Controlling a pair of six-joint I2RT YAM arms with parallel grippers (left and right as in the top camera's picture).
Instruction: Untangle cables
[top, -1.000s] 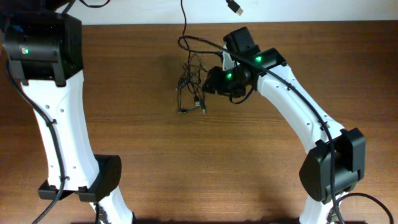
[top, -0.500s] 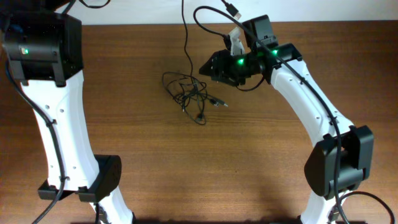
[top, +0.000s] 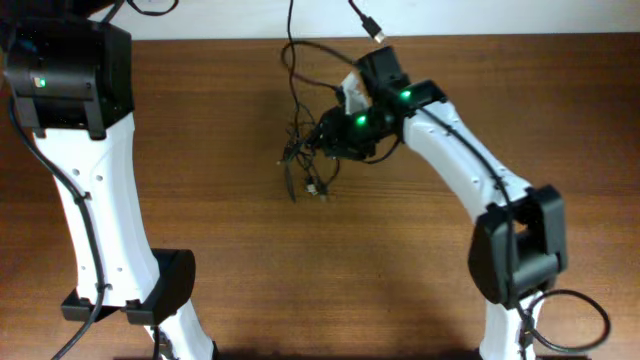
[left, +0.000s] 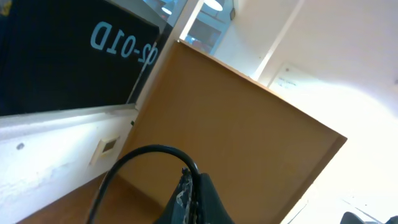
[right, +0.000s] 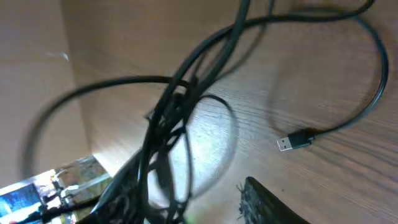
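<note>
The cables (top: 305, 160) are thin black cords knotted in a tangle hanging above the wooden table, left of centre at the back. One strand runs up off the far edge. My right gripper (top: 328, 135) is at the tangle's right side. In the right wrist view the blurred cords (right: 168, 124) cross in front of my right gripper (right: 199, 199). Only its right finger shows, well off to the side, with bare table between it and the cords. A USB plug end (right: 292, 142) lies beyond. My left gripper (left: 191, 177) points up at a wall, fingers pressed together with a black cable arching into their tips.
The left arm (top: 90, 200) stands at the table's left side with its black wrist block (top: 70, 70) at the back left. The right arm (top: 470, 170) reaches across from the front right. A USB plug (top: 378, 33) hangs at the table's far edge.
My right gripper was at the tangle, swung up and right half a second ago, and is now back down-left at it. The tangle spread out, then bunched and shifted slightly nearer.
</note>
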